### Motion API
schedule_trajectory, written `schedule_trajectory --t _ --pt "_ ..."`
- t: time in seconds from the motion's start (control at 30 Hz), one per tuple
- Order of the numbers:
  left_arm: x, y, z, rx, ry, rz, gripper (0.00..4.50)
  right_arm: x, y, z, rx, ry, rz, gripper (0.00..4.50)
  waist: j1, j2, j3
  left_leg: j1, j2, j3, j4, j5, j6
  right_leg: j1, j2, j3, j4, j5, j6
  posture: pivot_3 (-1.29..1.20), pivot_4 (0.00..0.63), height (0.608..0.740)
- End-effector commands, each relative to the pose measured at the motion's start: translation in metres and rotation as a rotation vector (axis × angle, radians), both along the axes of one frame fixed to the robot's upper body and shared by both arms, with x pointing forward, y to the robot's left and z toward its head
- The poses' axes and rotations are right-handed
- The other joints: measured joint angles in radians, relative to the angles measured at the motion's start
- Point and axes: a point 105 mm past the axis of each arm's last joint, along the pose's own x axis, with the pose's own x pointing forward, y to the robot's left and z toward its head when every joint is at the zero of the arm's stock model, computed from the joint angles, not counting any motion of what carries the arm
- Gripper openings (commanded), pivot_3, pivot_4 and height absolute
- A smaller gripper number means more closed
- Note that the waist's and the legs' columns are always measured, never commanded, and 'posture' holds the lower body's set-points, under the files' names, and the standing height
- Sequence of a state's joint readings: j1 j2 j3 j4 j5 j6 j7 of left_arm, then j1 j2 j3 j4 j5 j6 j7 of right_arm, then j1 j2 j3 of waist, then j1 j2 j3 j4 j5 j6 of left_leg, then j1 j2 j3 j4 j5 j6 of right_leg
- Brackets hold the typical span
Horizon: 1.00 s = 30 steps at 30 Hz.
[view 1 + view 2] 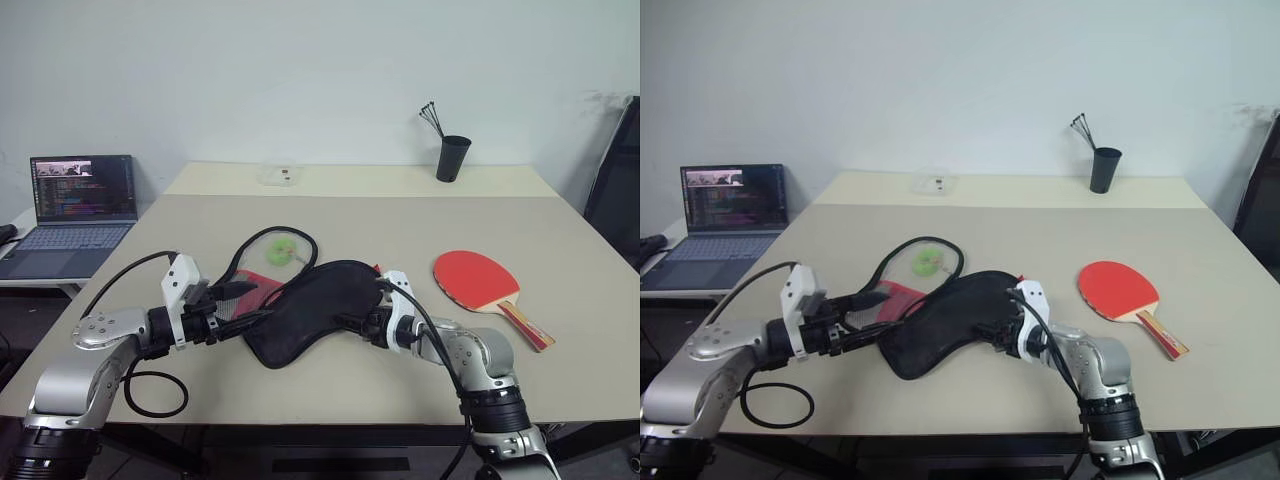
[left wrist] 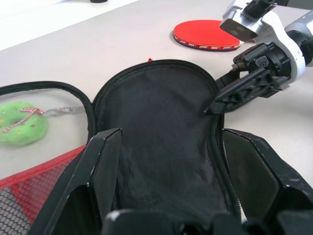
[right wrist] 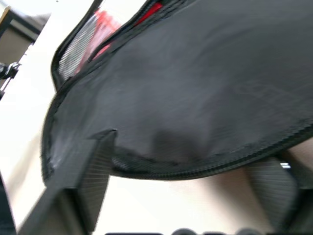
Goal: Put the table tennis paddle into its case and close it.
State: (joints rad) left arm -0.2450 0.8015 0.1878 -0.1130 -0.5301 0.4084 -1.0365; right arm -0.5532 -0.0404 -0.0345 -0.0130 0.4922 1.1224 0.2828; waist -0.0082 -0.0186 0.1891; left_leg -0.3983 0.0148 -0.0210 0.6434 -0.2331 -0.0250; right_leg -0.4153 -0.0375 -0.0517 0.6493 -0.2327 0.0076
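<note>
Beige table [image 1: 330,385] is seen spanning most of the head view, w/ a second, paler tabletop [image 1: 400,180] butted against its far edge. On a low side surface at the robot's far left, an open laptop [image 1: 75,205] is seen w/ screen lit. The case [image 1: 310,308] lies near the table's front-centre, unzipped: black half spread flat & facing up, red mesh half [image 1: 245,295] folded out on its left side, black edging looped toward the far side around a yellow-green ball [image 1: 281,251] resting on the table. The table tennis paddle [image 1: 480,280] lies flat, red face up, well apart from the case on its right, handle pointing toward the front-right; it is not in the case. Left gripper [image 2: 166,169] is positioned at the case's narrow left end, fingers [image 2: 100,171] spread wide to either side of the black fabric w/o pinching it; nothing is held. Right gripper [image 3: 190,161] is set at the case's right edge, jaws parted w/ the black rim lying across the gap betw. them; whether the rim is clamped can't be told. A black cup [image 1: 453,158] holding thin dark sticks stands on the far tabletop, right of centre. A small clear container [image 1: 280,175] is seen on the same tabletop, left of centre.
</note>
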Motion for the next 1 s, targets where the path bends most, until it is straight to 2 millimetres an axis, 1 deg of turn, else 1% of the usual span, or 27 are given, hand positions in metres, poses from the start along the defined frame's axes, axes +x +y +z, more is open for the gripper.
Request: schedule_trajectory --t 0.03,0.1,0.13,0.2,0.3,0.33,0.4,0.63,0.8,0.9,1.0 --pt "-0.003 0.001 0.009 0.004 -0.051 -0.002 3.54 0.009 -0.004 0.017 0.055 -0.031 -0.046 2.92 0.000 0.000 0.000 0.000 0.000 0.000 0.000 0.000 0.000 0.000 0.000 0.001 0.000 0.000 0.000 0.00 0.150 0.740" --pt "-0.003 -0.002 0.008 -0.001 -0.053 -0.007 3.54 0.012 -0.006 0.020 0.070 -0.021 -0.058 2.22 0.000 0.000 0.000 0.000 0.000 0.000 0.000 0.000 0.000 -0.001 0.000 0.001 0.000 0.000 0.000 0.00 0.150 0.740" --pt "-0.003 -0.004 0.007 -0.003 -0.055 -0.012 3.54 0.015 -0.008 0.023 0.077 -0.020 -0.062 1.93 0.000 0.000 0.000 0.000 0.000 0.000 0.000 0.000 0.000 -0.001 0.000 0.001 0.000 0.000 0.000 0.00 0.150 0.740" --pt "-0.003 -0.007 0.006 -0.004 -0.057 -0.019 3.54 0.019 -0.010 0.027 0.084 -0.020 -0.067 1.18 0.000 0.000 0.000 0.000 0.000 0.000 0.000 0.000 0.000 -0.001 0.000 0.001 0.000 0.000 0.000 0.00 0.150 0.740" --pt "-0.003 -0.012 0.005 -0.005 -0.062 -0.039 3.54 0.027 -0.017 0.037 0.075 -0.034 -0.067 0.18 0.000 0.000 0.000 0.000 0.000 0.001 0.000 0.000 0.000 -0.001 0.000 0.001 0.001 0.000 0.000 0.00 0.150 0.740" --pt "-0.003 -0.015 0.005 -0.005 -0.065 -0.046 3.54 0.029 -0.020 0.040 0.062 -0.040 -0.059 0.03 0.000 0.000 0.000 0.000 0.000 0.001 0.000 0.000 0.000 -0.002 0.000 0.001 0.001 0.000 0.000 0.00 0.150 0.740" --pt "-0.003 -0.020 0.006 -0.007 -0.071 -0.067 3.54 0.031 -0.029 0.043 0.006 -0.057 -0.022 0.03 0.002 0.000 0.000 -0.001 0.000 0.002 0.000 0.000 0.000 -0.002 0.000 0.002 0.001 0.000 0.000 0.00 0.150 0.740" --pt "-0.005 -0.030 -0.002 0.026 -0.068 -0.118 3.54 0.041 -0.069 0.040 -0.162 -0.063 0.038 0.03 0.003 0.000 0.000 -0.002 -0.001 0.007 -0.001 -0.001 0.002 -0.004 0.000 0.004 0.000 0.000 0.000 0.00 0.150 0.740" --pt "-0.003 -0.034 -0.006 0.037 -0.071 -0.140 3.54 0.060 -0.100 0.043 -0.298 -0.094 0.051 0.03 0.001 0.000 0.000 -0.002 -0.001 0.009 0.000 -0.001 0.002 -0.005 0.000 0.006 0.001 0.000 0.000 0.00 0.150 0.740" --pt "0.000 -0.038 -0.006 0.038 -0.079 -0.151 3.54 0.073 -0.112 0.050 -0.361 -0.128 0.052 0.03 0.000 0.000 0.000 -0.002 -0.001 0.010 0.000 -0.002 0.003 -0.005 0.001 0.007 0.001 0.000 0.000 0.00 0.150 0.740" --pt "0.003 -0.043 -0.005 0.035 -0.088 -0.161 3.54 0.085 -0.119 0.058 -0.413 -0.167 0.054 0.03 0.000 0.000 0.000 -0.002 0.000 0.011 0.000 -0.002 0.003 -0.005 0.001 0.008 0.001 0.000 0.000 0.00 0.150 0.740"
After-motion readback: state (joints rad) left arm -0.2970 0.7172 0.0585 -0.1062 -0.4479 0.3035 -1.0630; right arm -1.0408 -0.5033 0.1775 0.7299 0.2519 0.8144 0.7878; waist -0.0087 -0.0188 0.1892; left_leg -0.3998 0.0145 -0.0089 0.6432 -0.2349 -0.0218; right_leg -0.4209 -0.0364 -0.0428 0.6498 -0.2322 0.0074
